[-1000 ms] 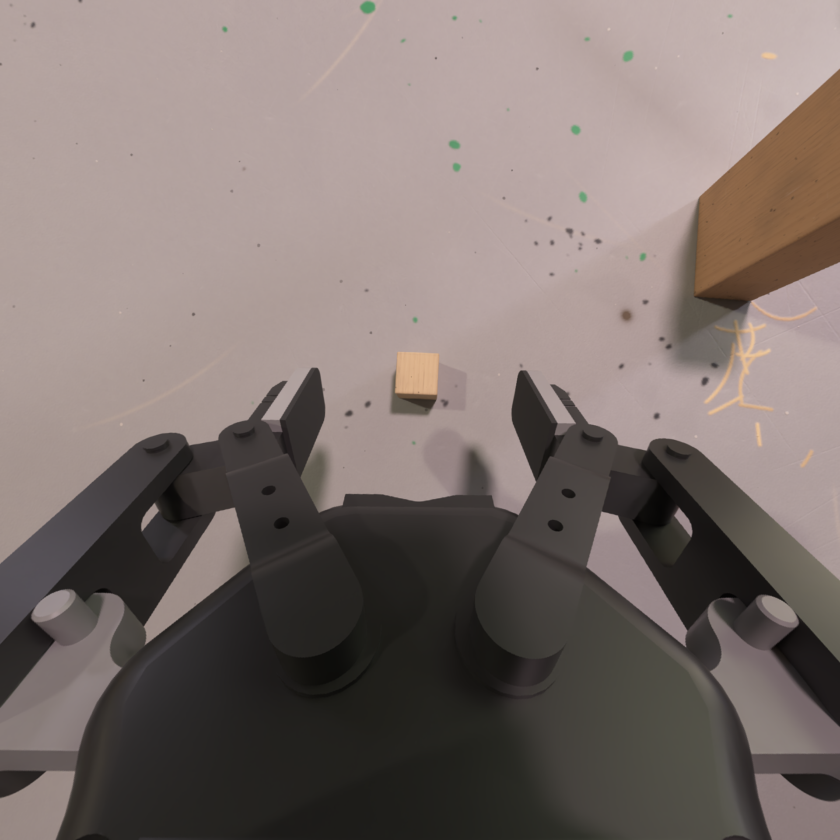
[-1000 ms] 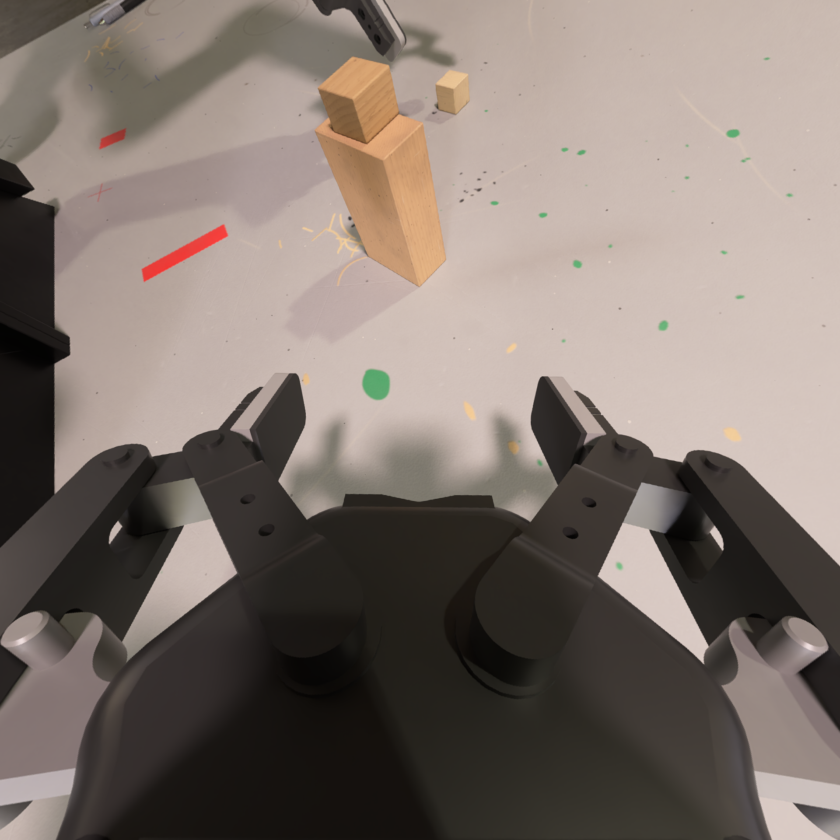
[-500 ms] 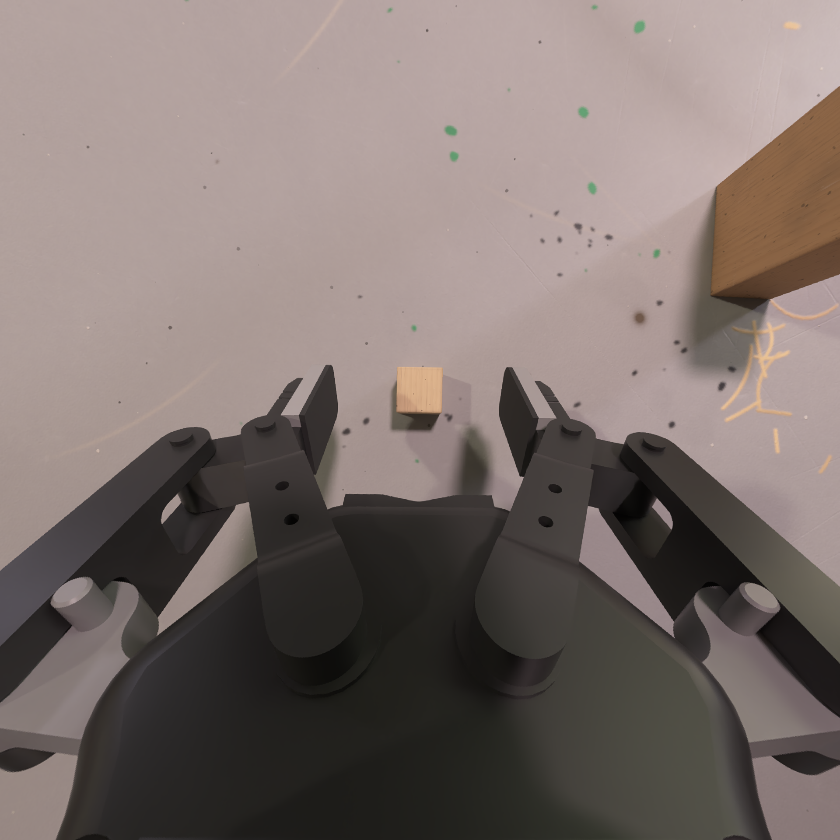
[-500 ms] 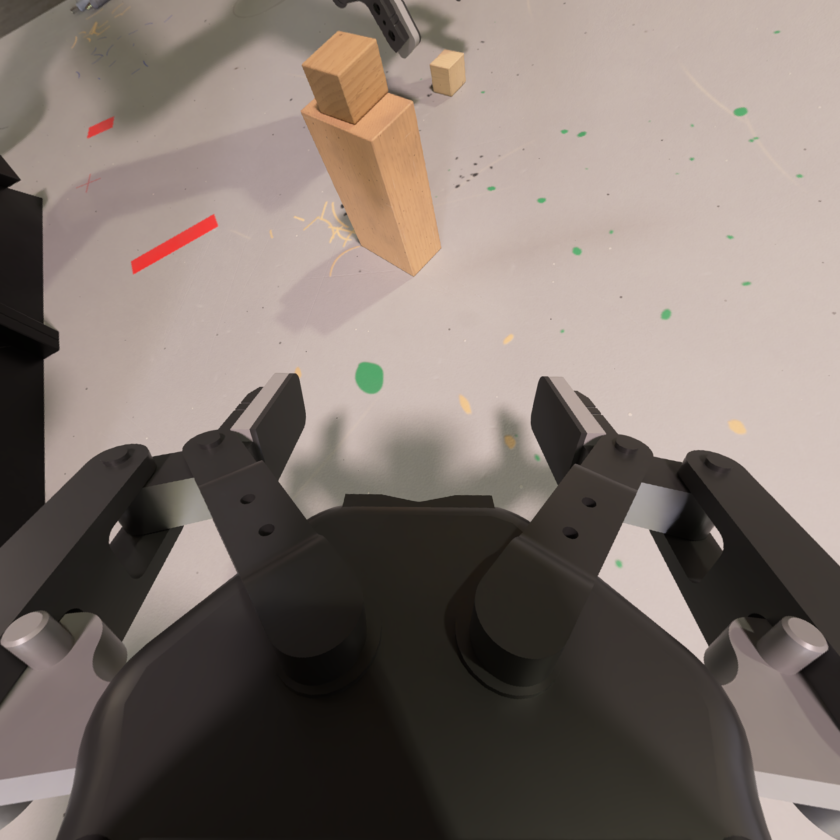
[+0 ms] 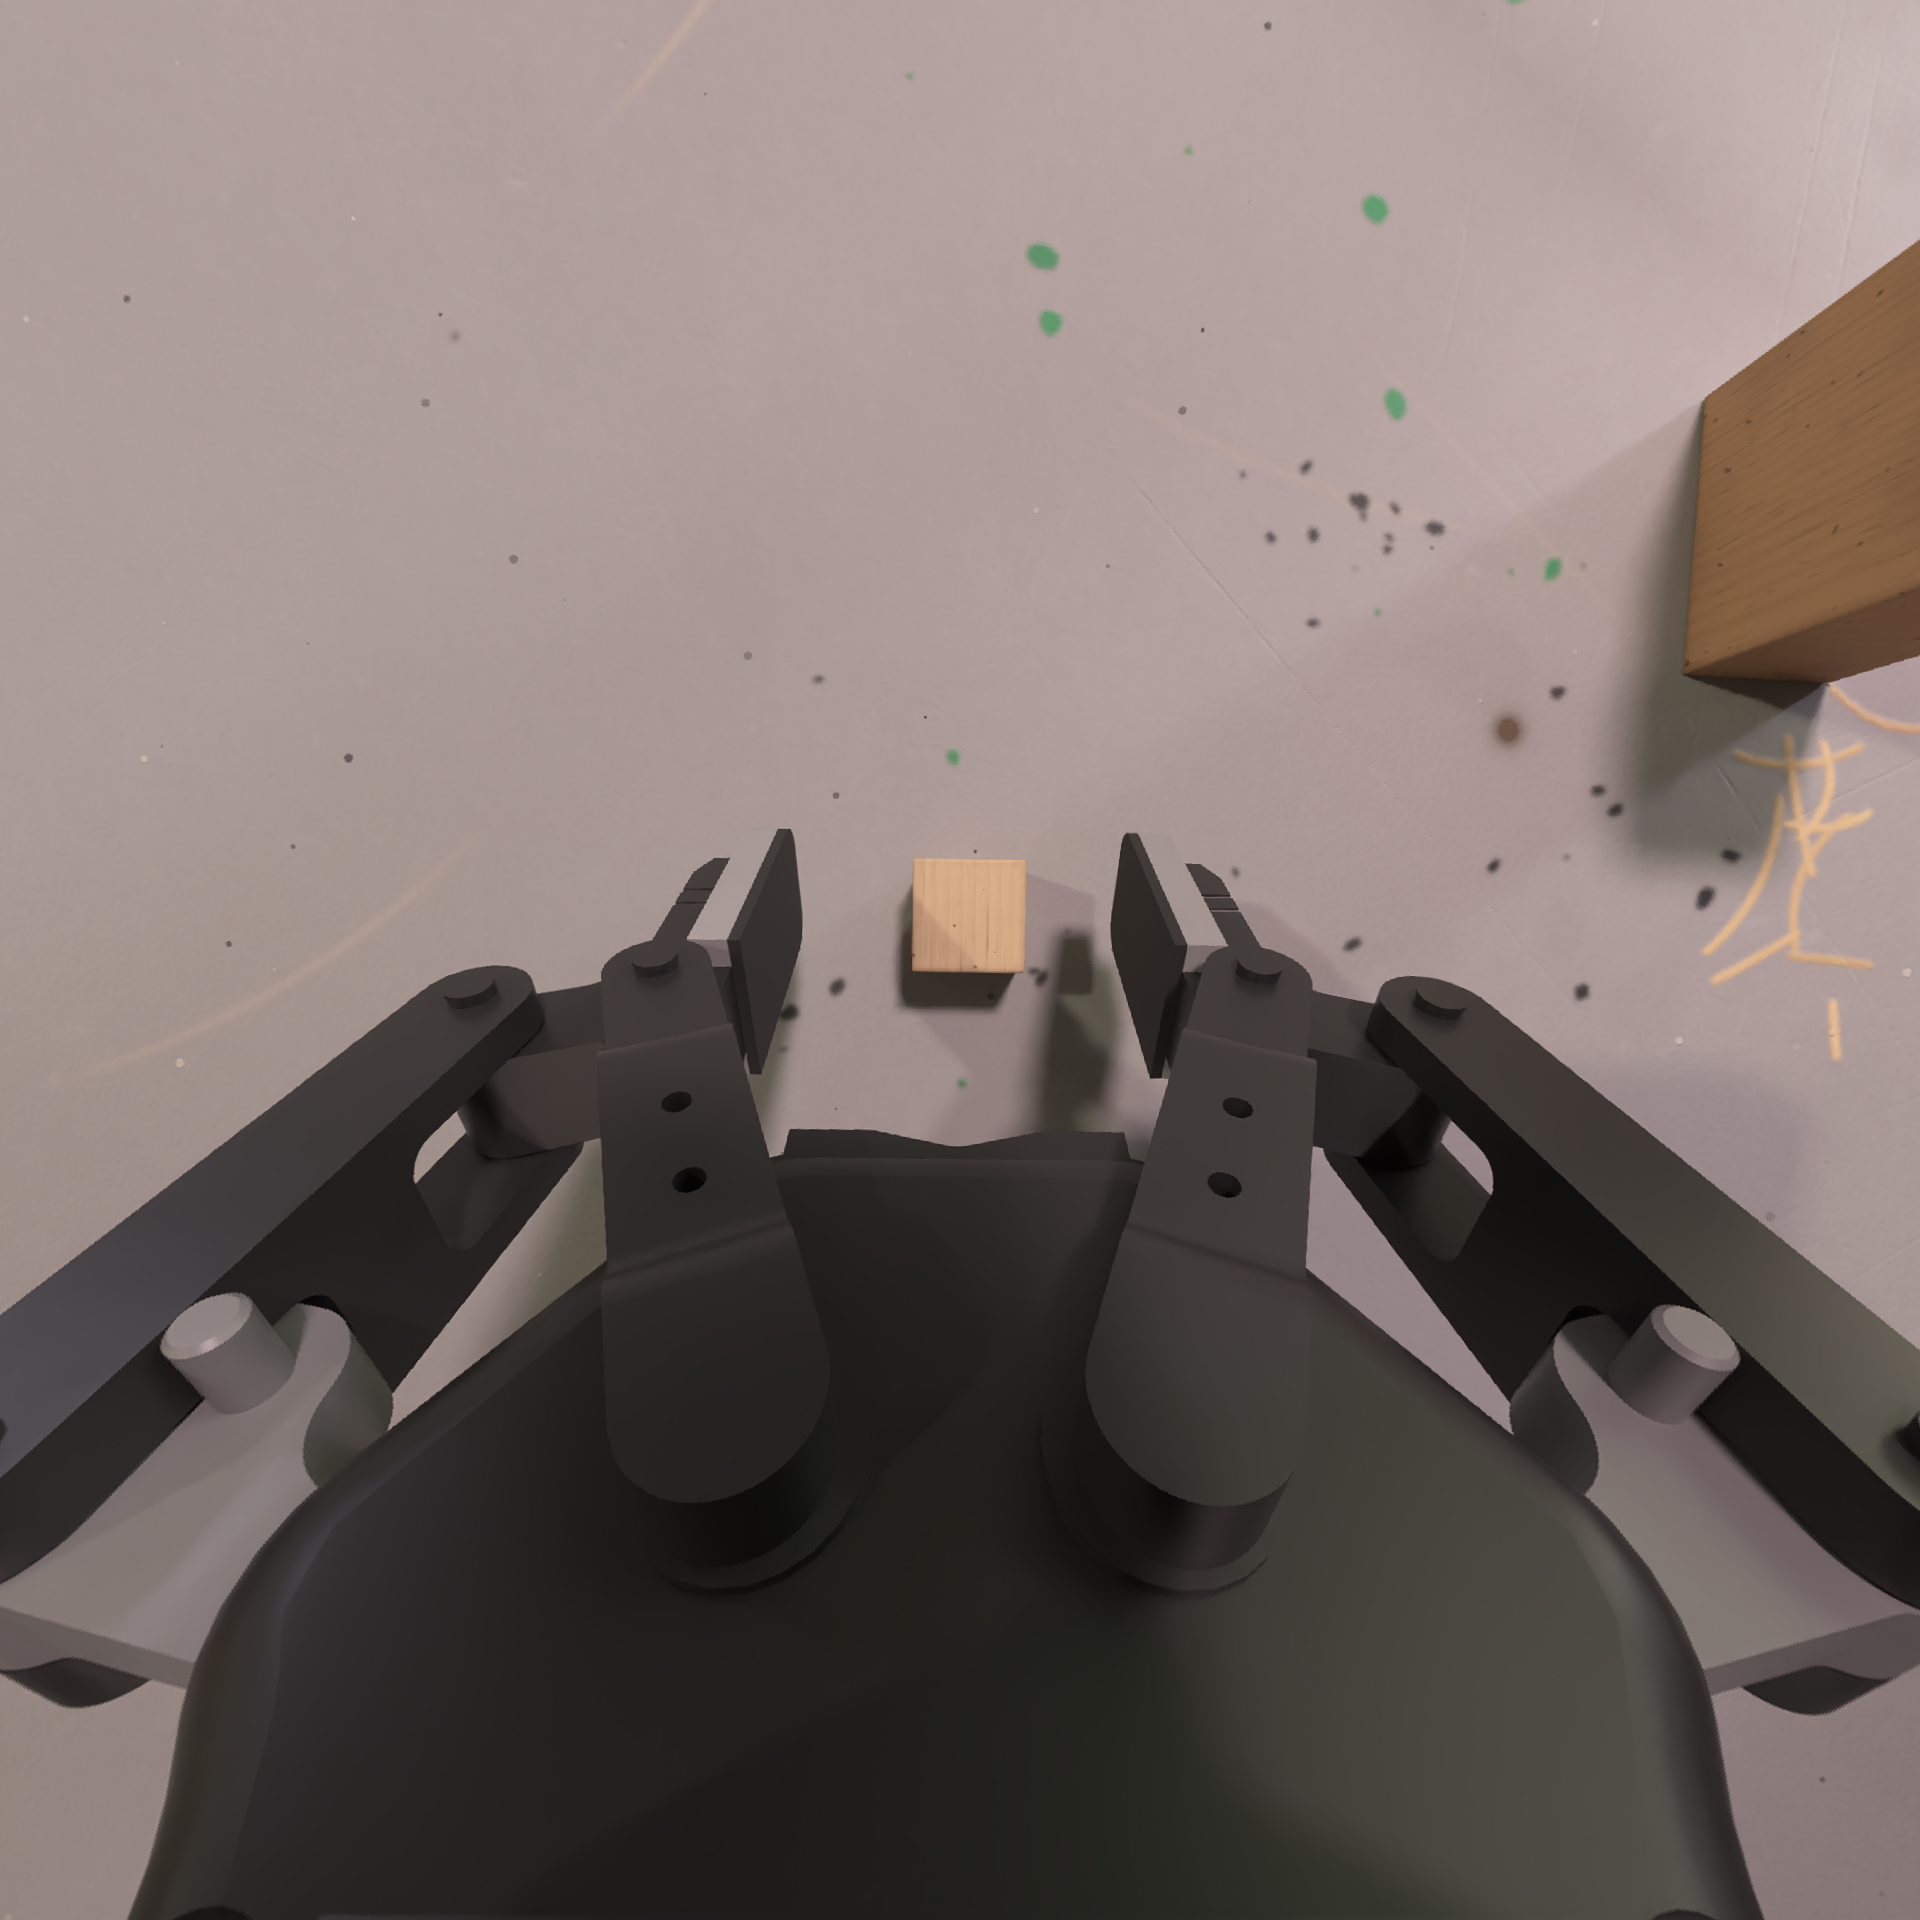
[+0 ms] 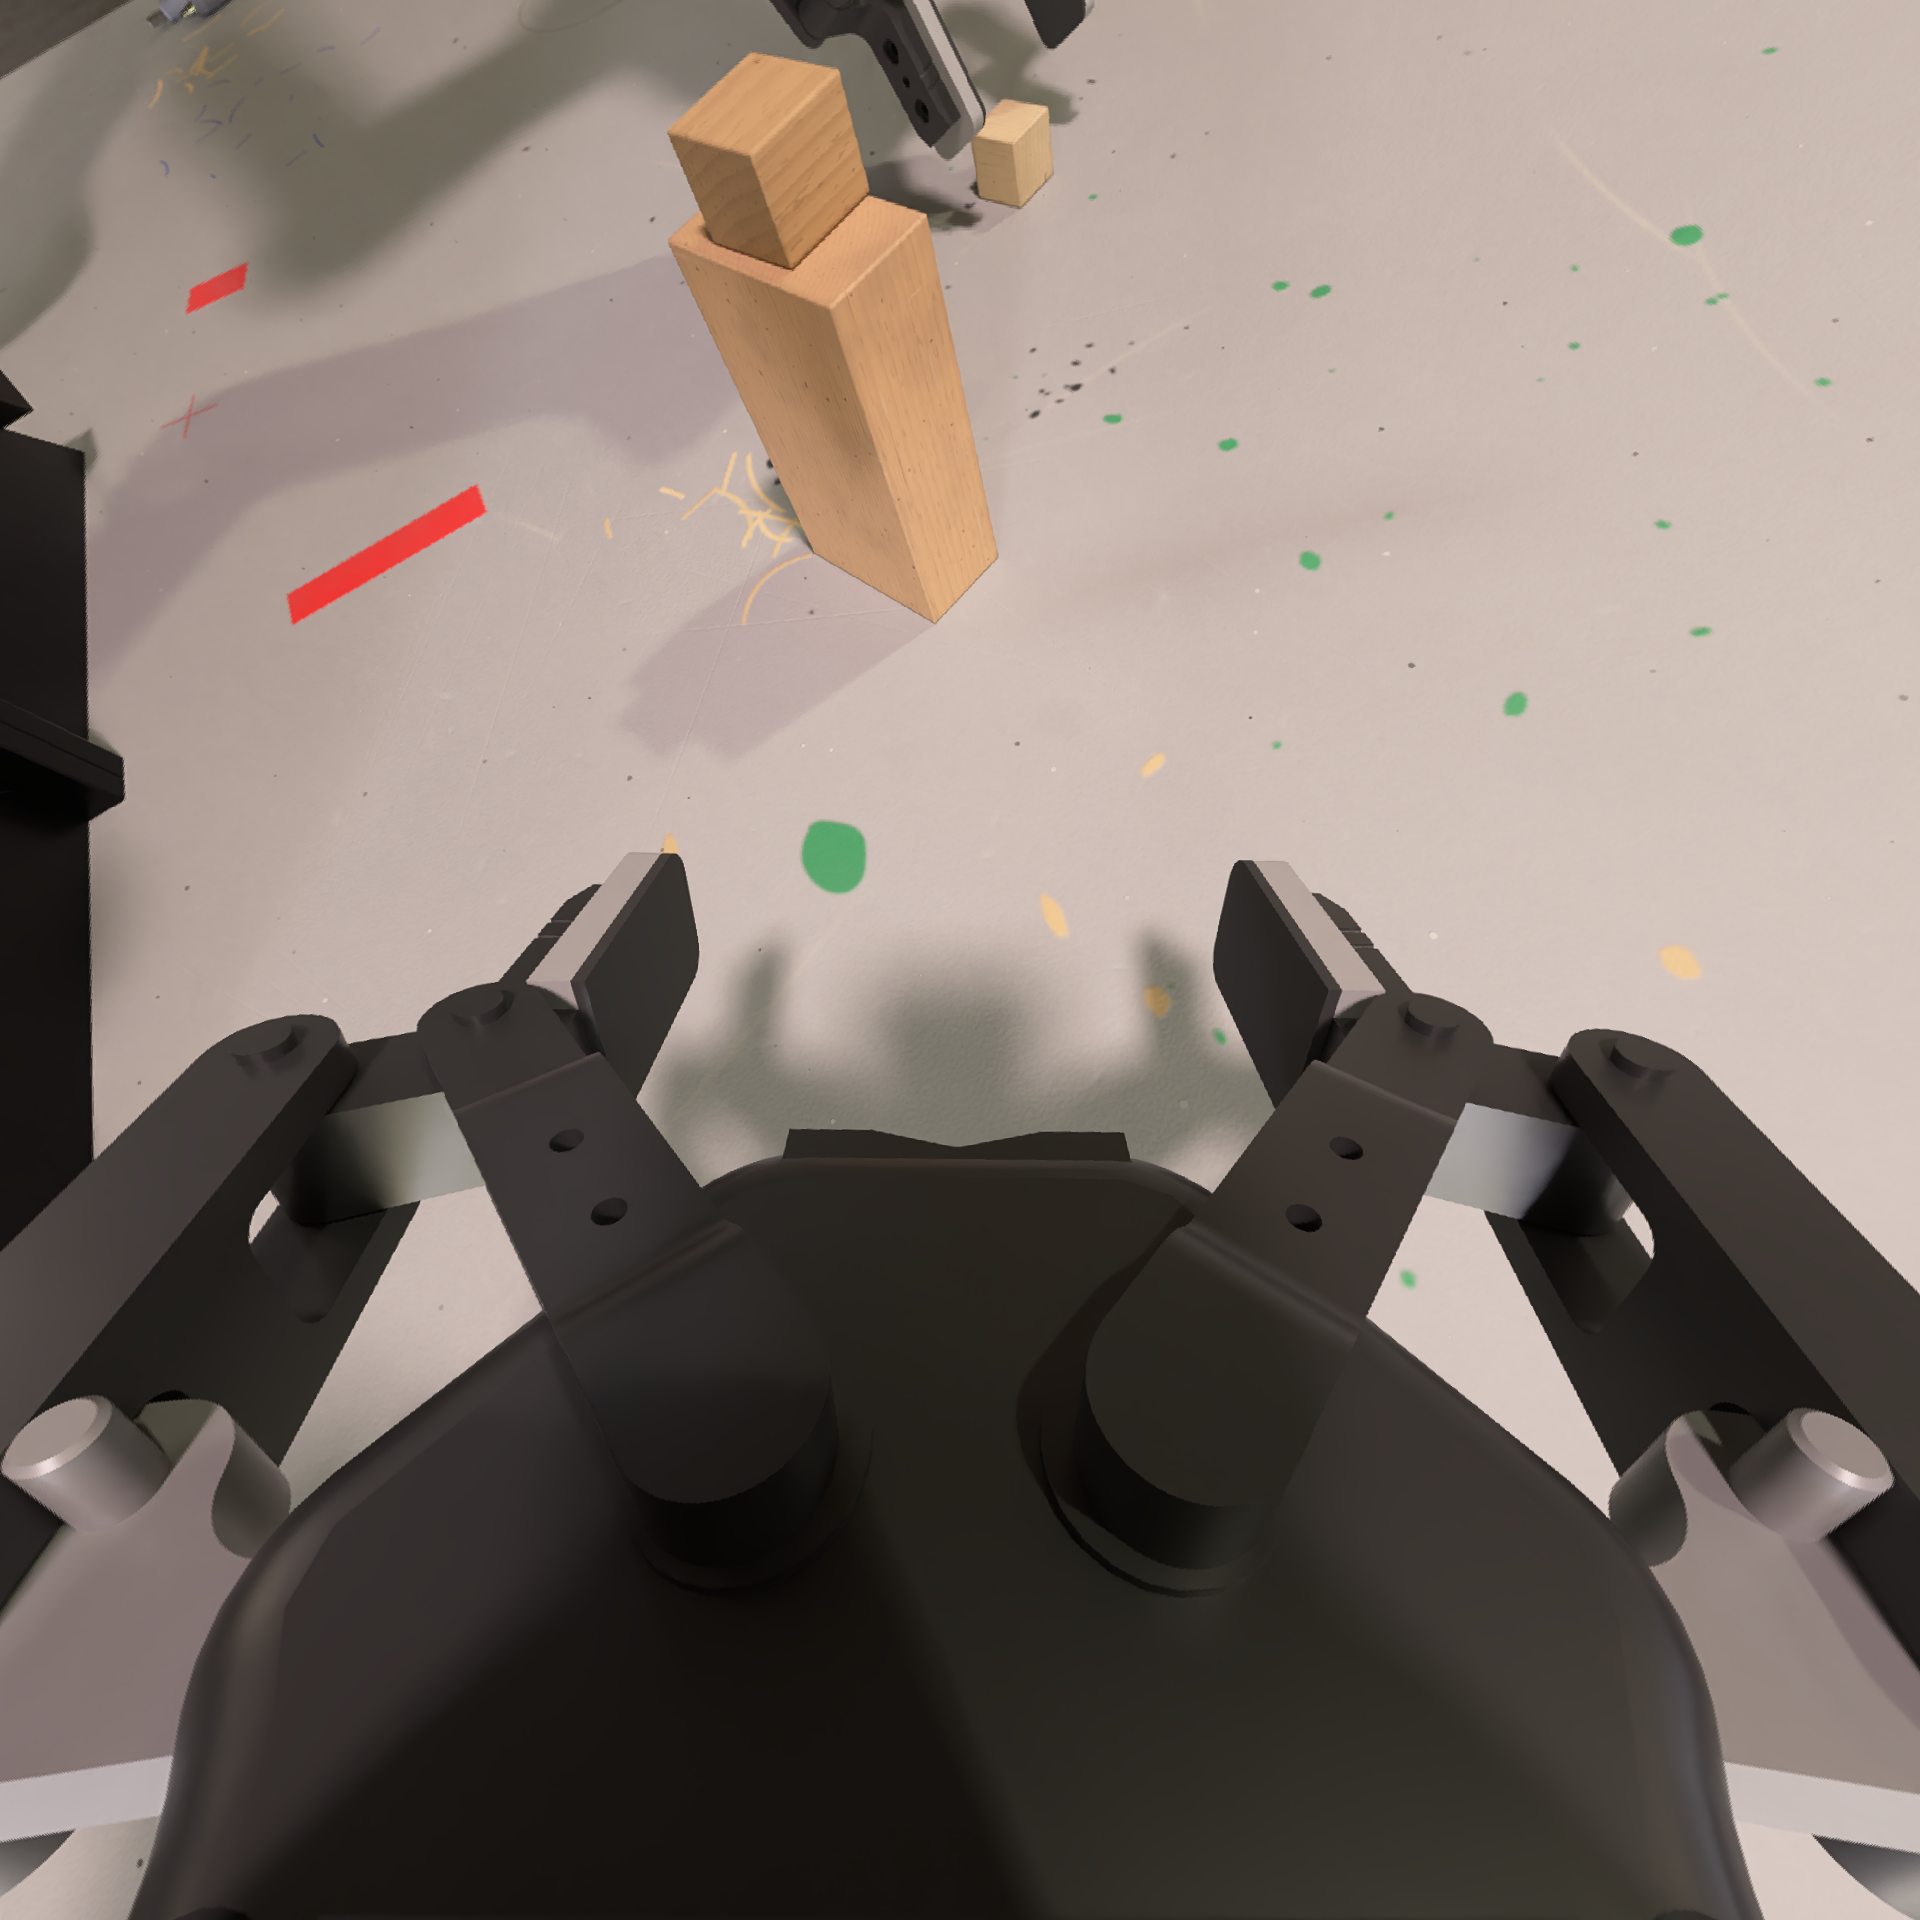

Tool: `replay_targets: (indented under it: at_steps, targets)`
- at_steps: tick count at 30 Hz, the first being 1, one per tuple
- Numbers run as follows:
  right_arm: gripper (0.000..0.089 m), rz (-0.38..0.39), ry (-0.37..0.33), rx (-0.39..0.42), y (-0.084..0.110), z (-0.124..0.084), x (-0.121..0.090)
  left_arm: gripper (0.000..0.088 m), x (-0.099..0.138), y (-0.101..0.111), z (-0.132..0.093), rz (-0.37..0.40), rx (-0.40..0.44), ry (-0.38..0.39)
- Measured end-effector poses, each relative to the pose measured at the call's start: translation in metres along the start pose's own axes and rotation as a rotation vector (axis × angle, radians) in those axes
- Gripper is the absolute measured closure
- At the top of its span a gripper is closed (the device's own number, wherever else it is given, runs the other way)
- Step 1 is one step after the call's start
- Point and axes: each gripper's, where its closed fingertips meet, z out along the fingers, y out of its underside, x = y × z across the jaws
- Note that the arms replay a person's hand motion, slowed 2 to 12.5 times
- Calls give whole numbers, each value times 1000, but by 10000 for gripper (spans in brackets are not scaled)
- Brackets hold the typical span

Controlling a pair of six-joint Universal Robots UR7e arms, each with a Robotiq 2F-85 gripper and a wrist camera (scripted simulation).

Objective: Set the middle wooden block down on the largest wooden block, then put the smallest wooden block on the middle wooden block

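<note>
The smallest wooden block (image 5: 968, 916), a pale cube, lies on the grey table between the fingers of my left gripper (image 5: 956, 914). The jaws stand partly closed on either side of it, with a gap on each side. The largest wooden block (image 6: 852, 416) stands upright, and the middle wooden block (image 6: 774, 156) sits on its top. The largest block's base shows at the right edge of the left wrist view (image 5: 1808, 530). The smallest block (image 6: 1013, 151) and a left finger (image 6: 930, 73) show far off in the right wrist view. My right gripper (image 6: 956, 935) is open and empty above the table.
A dark box (image 6: 36, 831) stands at the left edge of the right wrist view. A red tape strip (image 6: 384, 554) lies left of the tall block. The grey table (image 5: 520, 416) bears green paint spots and orange scribbles (image 5: 1797, 883).
My left gripper has come down around the smallest block and its jaws have narrowed. The right gripper has drawn slightly back from the stack, still open.
</note>
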Motion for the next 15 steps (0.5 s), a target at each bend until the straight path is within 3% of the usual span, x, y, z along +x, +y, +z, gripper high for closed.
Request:
replay_targets:
  at_steps: [15]
  targets:
    - [39,0,4,4,-1,-1,1,499,-1,6,9,-14,-29,6]
